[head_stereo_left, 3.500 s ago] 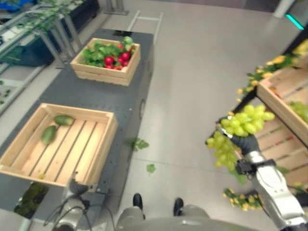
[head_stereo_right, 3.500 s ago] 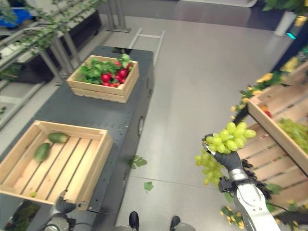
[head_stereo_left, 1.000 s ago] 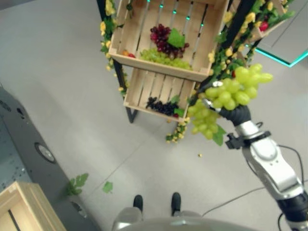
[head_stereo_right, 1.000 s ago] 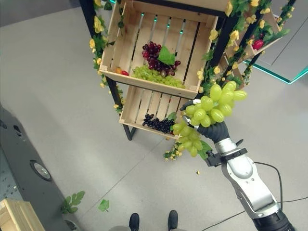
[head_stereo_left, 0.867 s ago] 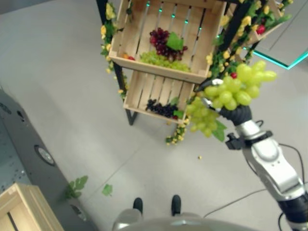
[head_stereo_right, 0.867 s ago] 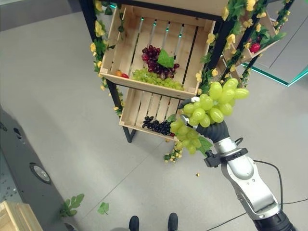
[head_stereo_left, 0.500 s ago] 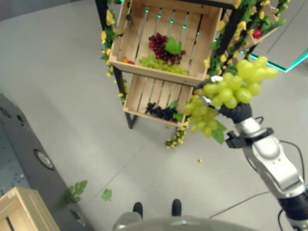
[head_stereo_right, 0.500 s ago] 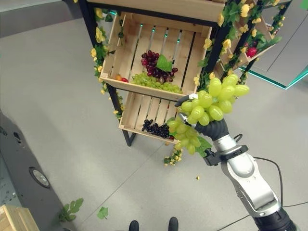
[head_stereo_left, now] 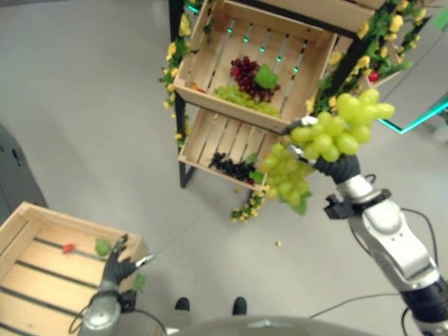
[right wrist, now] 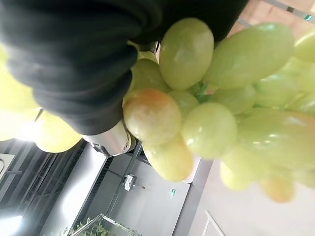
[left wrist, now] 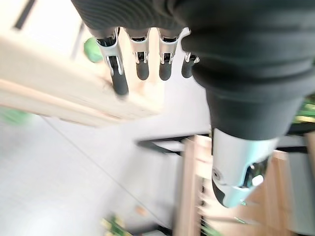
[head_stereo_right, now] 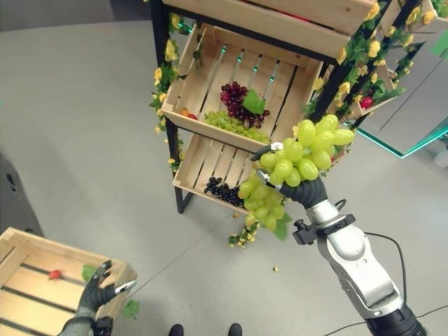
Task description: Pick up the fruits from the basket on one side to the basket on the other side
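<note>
My right hand (head_stereo_left: pixel 339 168) is raised in front of a flower-decked shelf, shut on a large bunch of green grapes (head_stereo_left: pixel 334 131). The bunch hangs down past the hand toward the shelf; close up, the grapes (right wrist: pixel 197 98) press against the dark cover. The upper shelf crate (head_stereo_left: pixel 224 42) holds dark red grapes (head_stereo_left: pixel 243 72) and green grapes (head_stereo_left: pixel 238 96). The lower shelf crate (head_stereo_left: pixel 210 136) holds dark grapes (head_stereo_left: pixel 227 166). At lower left a wooden crate (head_stereo_left: pixel 77 221) holds a small red fruit (head_stereo_left: pixel 68 247). My left hand (head_stereo_left: pixel 114 264) is open by that crate's far right corner, fingers (left wrist: pixel 142 64) straight.
Black shelf posts wound with yellow flowers and leaves (head_stereo_left: pixel 175 63) frame the crates. Fallen flowers (head_stereo_left: pixel 246 208) lie on the grey floor under the shelf. A turquoise-edged platform (head_stereo_left: pixel 420 115) is at the right. Open floor lies between the shelf and the crate.
The camera has swung, bringing the lower-left crate and my left hand into view. My right hand still holds the grapes in front of the shelf.
</note>
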Robot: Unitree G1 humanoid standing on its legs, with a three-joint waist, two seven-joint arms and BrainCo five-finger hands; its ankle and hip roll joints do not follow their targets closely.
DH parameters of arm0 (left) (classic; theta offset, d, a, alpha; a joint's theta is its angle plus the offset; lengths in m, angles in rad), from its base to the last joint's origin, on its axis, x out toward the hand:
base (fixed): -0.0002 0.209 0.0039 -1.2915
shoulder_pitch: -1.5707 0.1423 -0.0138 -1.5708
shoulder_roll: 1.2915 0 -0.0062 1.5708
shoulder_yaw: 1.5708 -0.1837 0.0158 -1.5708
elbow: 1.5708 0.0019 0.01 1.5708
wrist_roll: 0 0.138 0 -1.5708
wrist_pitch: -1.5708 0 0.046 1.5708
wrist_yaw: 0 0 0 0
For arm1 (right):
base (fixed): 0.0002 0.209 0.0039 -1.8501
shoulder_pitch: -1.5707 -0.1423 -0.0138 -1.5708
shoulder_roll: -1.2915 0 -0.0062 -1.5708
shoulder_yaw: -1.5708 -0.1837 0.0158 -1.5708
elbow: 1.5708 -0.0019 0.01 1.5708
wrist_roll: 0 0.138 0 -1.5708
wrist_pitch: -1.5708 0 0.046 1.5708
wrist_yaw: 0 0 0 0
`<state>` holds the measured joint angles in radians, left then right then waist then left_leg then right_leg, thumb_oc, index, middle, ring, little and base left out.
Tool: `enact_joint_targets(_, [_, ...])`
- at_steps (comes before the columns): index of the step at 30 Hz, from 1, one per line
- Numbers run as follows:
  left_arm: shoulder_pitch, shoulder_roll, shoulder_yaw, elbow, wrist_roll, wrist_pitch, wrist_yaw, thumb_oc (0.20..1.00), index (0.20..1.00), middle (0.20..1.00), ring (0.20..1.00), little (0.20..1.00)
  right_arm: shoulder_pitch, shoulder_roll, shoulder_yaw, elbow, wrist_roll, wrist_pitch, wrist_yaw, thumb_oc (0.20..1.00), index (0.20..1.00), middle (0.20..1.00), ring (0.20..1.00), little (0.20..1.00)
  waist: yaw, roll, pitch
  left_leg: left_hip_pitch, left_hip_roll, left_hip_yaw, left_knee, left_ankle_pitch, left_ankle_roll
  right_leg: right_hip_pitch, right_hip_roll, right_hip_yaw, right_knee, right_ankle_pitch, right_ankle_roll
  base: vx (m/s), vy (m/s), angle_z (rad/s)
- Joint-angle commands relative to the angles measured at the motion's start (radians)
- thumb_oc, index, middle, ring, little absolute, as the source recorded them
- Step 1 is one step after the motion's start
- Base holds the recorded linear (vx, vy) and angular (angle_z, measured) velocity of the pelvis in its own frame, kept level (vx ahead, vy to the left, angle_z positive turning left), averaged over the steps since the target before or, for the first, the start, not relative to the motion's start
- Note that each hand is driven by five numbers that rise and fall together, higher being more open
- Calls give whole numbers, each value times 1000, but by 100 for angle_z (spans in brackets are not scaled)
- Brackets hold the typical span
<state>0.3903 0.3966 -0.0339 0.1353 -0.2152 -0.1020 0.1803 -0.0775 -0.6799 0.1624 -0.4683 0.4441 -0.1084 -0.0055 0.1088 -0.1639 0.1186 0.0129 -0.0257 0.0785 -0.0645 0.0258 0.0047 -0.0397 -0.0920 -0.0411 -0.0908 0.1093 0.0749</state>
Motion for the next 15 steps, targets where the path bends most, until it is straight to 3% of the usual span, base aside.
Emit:
enact_joint_targets(1, [-4, -13, 45, -101, -82, -60, -36, 1000, 1000, 1000, 1000, 1000, -88, -29, -79, -25, 31, -42, 8, 200, 200, 200, 200, 200, 1, 54, -11, -48, 39, -73, 26, -53, -24, 24, -28, -35, 54, -107, 78, 9, 2, -4])
enact_joint_targets(15, [31, -18, 101, -255, -174, -54, -78, 1000, 1000, 1000, 1000, 1000, -95, -2, -83, -9, 28, -19, 37, 200, 200, 200, 200, 200, 7, 57, -10, -40, 40, -78, 23, -54, -24, 37, -28, -39, 48, -111, 74, 1, 0, 0])
